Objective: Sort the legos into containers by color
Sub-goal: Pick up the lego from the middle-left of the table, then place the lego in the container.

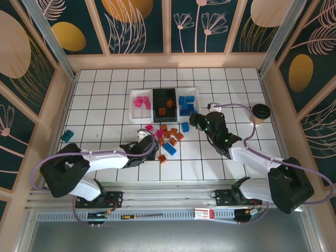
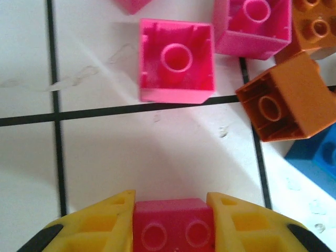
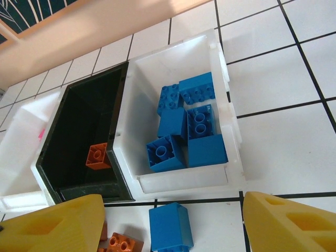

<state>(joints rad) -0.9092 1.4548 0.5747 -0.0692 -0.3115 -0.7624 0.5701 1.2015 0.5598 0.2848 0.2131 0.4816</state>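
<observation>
My left gripper (image 2: pixel 171 203) is shut on a hot pink lego (image 2: pixel 173 227) just above the floor, at the left edge of the loose pile (image 1: pixel 168 138). Ahead of it lie three more pink legos (image 2: pixel 176 61), two orange-brown ones (image 2: pixel 286 103) and a blue one (image 2: pixel 315 157). My right gripper (image 3: pixel 173 210) hangs open over a loose blue lego (image 3: pixel 170 231), just in front of the right white tray (image 3: pixel 184 181), which holds several blue legos. The black tray (image 3: pixel 50 173) holds orange legos (image 3: pixel 98 156). The left white tray (image 1: pixel 132 105) holds pink legos.
A lone teal block (image 1: pixel 67 136) lies far left. A tan paper cup with a dark lid (image 1: pixel 260 113) stands at the right, beside the right arm's cable. Wooden walls border the tiled floor on three sides.
</observation>
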